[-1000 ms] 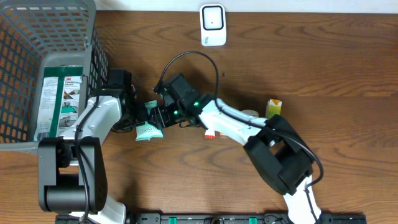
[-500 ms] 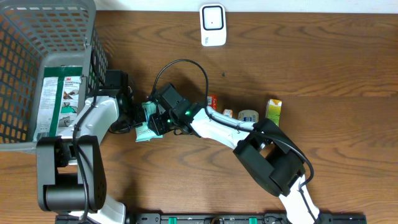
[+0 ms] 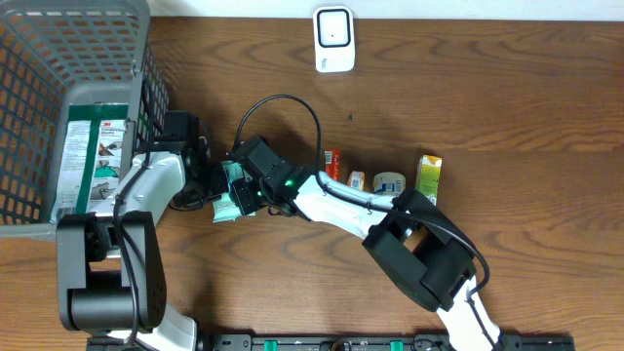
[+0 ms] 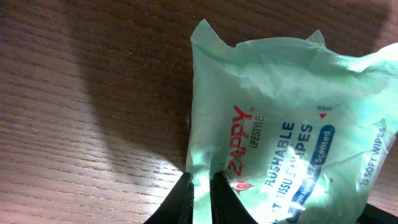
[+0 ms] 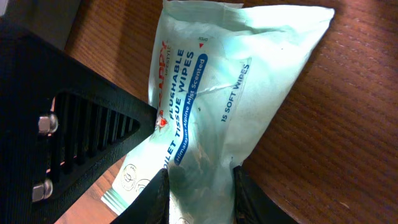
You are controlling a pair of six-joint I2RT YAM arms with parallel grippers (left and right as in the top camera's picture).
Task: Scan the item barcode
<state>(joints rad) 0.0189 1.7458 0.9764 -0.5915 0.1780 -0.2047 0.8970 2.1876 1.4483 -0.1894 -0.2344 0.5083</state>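
The mint-green wipes packet point(image 3: 232, 200) lies flat on the wooden surface point(image 3: 507, 97), left of centre and just right of the grey basket point(image 3: 146, 78), with both arms meeting over it. The left pincer point(image 4: 200, 186) is clenched on the packet's thin crimped edge, its two dark fingers nearly touching with the film pinched between them. The right pincer point(image 5: 198, 186) grasps the same packet near its lower end, its fingers closing on a bit of the soft film, printed face up. In the overhead view the left pincer point(image 3: 216, 180) reaches in from the basket side and the right pincer point(image 3: 244, 190) from the right. The white scanner point(image 3: 333, 39) stands at the far edge, well apart from the packet. A green-and-white pack point(image 3: 93, 156) lies in the basket, and a yellow-green carton point(image 3: 429, 175) stands to the right.
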